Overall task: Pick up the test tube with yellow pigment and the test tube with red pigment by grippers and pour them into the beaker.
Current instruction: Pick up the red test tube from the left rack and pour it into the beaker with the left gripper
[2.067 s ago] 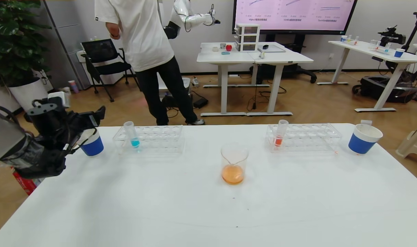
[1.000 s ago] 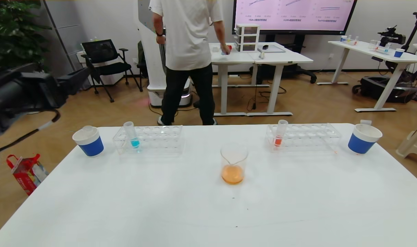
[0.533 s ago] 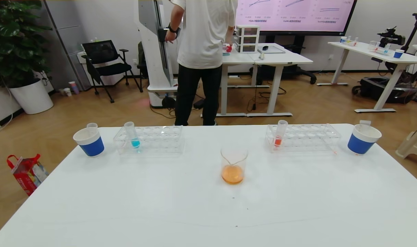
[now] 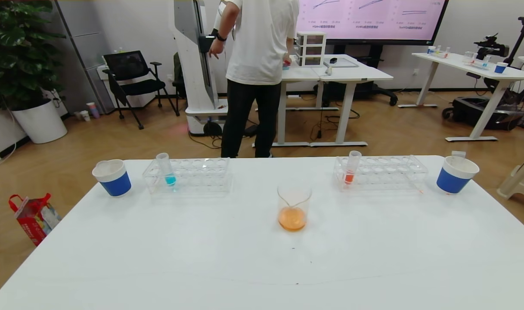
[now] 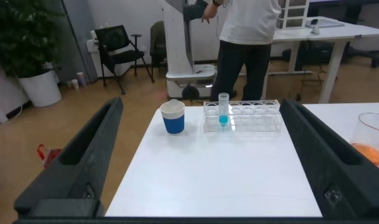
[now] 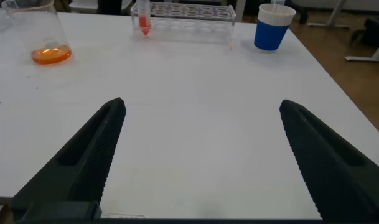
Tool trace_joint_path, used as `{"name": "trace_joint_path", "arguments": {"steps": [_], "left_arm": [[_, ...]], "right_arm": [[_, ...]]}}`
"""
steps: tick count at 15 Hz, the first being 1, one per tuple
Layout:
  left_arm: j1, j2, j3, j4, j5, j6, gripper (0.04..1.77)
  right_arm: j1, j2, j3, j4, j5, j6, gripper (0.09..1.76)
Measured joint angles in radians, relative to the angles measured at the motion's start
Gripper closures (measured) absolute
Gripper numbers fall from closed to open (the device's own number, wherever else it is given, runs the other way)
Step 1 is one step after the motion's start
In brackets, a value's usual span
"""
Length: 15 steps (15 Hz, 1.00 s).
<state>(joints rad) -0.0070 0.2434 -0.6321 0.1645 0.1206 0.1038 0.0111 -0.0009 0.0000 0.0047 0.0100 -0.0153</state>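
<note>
Both claws, left (image 5: 201, 155) and right (image 6: 198, 162), hang spread and empty, the beaker (image 5: 374, 138) cut off beside the left one.

Black, seemingly ribbed end effector (image 6: 198, 162) fingers.

Robotics lab: desks (image 4: 322, 71), presentation screen (image 4: 369, 17)

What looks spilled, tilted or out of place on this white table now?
No spill shows. The tube of blue liquid stands upright in the left rack; the test tube with red pigment stands upright too. The beaker stands upright. Left gripper and right gripper are open.
</note>
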Motion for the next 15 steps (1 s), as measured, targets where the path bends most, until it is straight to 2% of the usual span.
{"name": "trace_joint_path", "arguments": {"steps": [3, 6, 8, 10, 12, 15], "left_arm": [[0.007, -0.152, 0.101, -0.008, -0.086, 0.004, 0.06], [0.007, -0.22, 0.26, -0.111, -0.088, -0.001, 0.06], [0.007, -0.237, 0.41, -0.185, -0.087, -0.011, 0.06], [0.007, -0.243, 0.55, -0.209, -0.096, -0.025, 0.06], [0.006, -0.245, 0.61, -0.155, -0.119, -0.054, 0.06], [0.005, -0.245, 0.626, -0.156, -0.129, -0.056, 0.06]], "right_arm": [[0.0, 0.0, 0.0, 0.0, 0.0, 0.0, 0.12], [0.0, 0.0, 0.0, 0.0, 0.0, 0.0, 0.12], [0.0, 0.0, 0.0, 0.0, 0.0, 0.0, 0.12], [0.0, 0.0, 0.0, 0.0, 0.0, 0.0, 0.12], [0.0, 0.0, 0.0, 0.0, 0.0, 0.0, 0.12], [0.0, 0.0, 0.0, 0.0, 0.0, 0.0, 0.12]]}}
